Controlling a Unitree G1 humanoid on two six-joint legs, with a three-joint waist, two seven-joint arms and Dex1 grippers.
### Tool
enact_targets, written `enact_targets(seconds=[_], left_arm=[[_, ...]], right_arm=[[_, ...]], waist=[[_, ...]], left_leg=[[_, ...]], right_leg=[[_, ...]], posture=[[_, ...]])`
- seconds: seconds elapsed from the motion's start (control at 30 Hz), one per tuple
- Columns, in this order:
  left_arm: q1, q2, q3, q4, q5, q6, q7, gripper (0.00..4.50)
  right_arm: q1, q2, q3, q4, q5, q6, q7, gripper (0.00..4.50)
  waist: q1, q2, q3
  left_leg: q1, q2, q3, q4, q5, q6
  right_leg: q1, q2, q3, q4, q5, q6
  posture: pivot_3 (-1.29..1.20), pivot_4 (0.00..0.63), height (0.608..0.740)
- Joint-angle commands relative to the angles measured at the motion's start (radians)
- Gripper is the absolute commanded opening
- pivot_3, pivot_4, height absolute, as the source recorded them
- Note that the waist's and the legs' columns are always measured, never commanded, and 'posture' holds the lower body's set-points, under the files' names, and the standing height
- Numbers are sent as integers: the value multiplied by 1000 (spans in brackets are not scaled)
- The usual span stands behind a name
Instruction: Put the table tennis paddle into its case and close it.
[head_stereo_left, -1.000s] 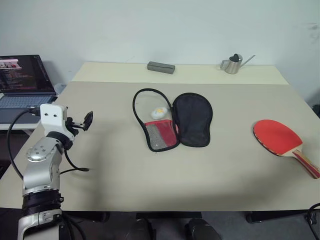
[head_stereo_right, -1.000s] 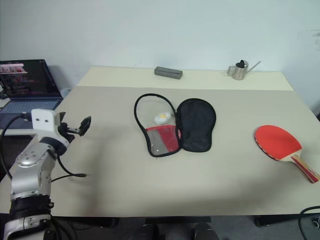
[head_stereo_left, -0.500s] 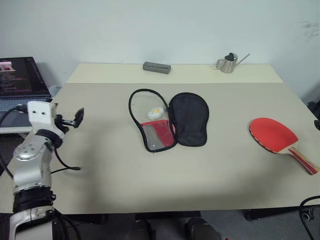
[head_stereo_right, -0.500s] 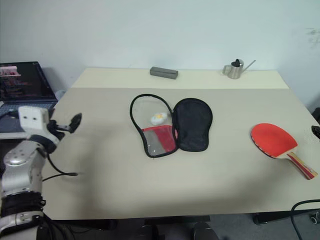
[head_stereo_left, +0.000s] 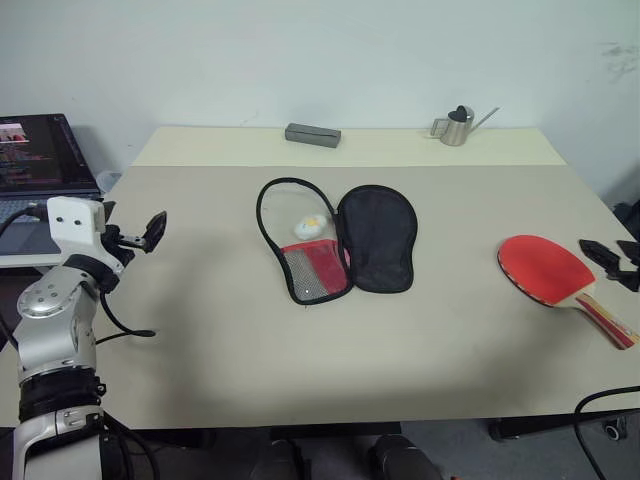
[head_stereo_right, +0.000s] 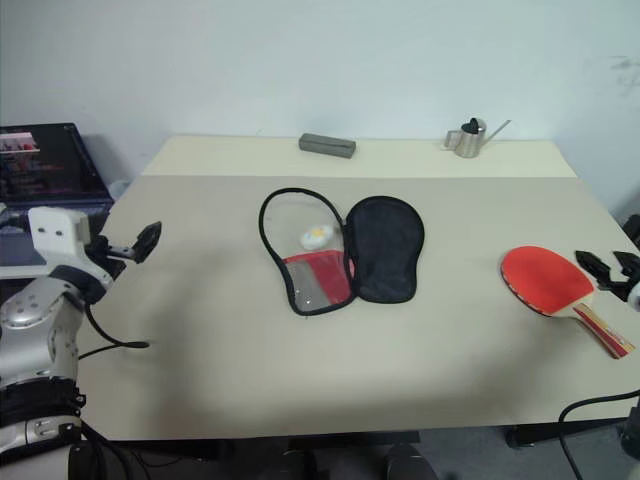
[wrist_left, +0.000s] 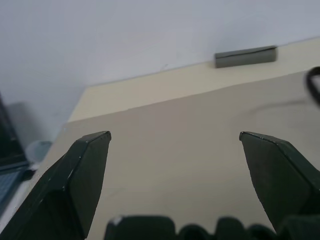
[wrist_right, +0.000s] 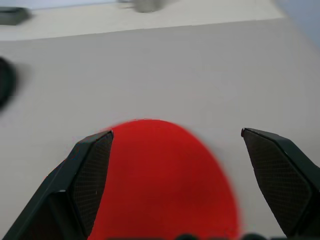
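Nothing is packed yet: the paddle (head_stereo_left: 545, 270) lies on the table (head_stereo_left: 220, 340), well apart from the unzipped case (head_stereo_left: 340, 240). The right gripper (head_stereo_left: 610, 258) hangs beside it, jaws open; the left gripper (head_stereo_left: 150, 230) is open too.

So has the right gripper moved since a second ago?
Yes. The right gripper has come in from the right edge, now open beside the table tennis paddle.

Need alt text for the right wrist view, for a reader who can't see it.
The right gripper reaches over the red face of the table tennis paddle, which lies flat on the beige table; its two black fingers are spread wide, empty. A dark edge of the case shows at the side.
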Motion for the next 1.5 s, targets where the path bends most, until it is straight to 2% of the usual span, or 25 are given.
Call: enact_targets(seconds=[0.03,0.23,0.43,0.67,0.87,1.23,1.5], left_arm=[[-11,28,5,-55,-18,15,-23,4500],[-14,31,13,-52,-15,22,-26,4500],[-23,38,10,-56,-21,33,-48,4500],[-26,37,-15,-86,-49,81,-113,4500],[-24,14,-34,-122,-63,104,-108,4500],[-38,-46,-112,-176,-69,142,-129,4500],[-83,-53,-137,-124,-60,123,-148,4500]], right_arm=[[-5,-8,-7,-115,40,50,46,4491],[17,-4,-28,-207,76,108,36,4491],[40,18,-46,-244,75,85,-36,4491],[57,64,-13,-332,81,141,-19,4491],[40,130,20,-409,82,199,-65,4491],[-31,288,145,-444,60,310,-108,4491],[-130,415,271,-361,-8,245,-97,4491]], waist=[[1,0,0],[3,0,0],[3,0,0],[1,0,0],[1,0,0],[1,0,0],[3,0,0]], left_leg=[[0,0,0,0,0,0],[0,0,0,0,0,0],[0,0,0,0,0,0],[0,0,0,0,0,0],[-1,0,0,0,0,0],[-2,1,0,0,0,0],[-5,0,-1,0,0,0]], right_leg=[[0,0,0,0,0,0],[0,0,0,0,0,0],[0,0,0,0,0,0],[-1,0,0,0,0,0],[-1,0,0,0,0,0],[-2,1,0,0,0,0],[-5,1,0,0,0,0]], posture=[[0,150,740],[0,150,740],[0,150,740],[0,150,740],[0,150,740],[0,150,740],[0,150,740]])
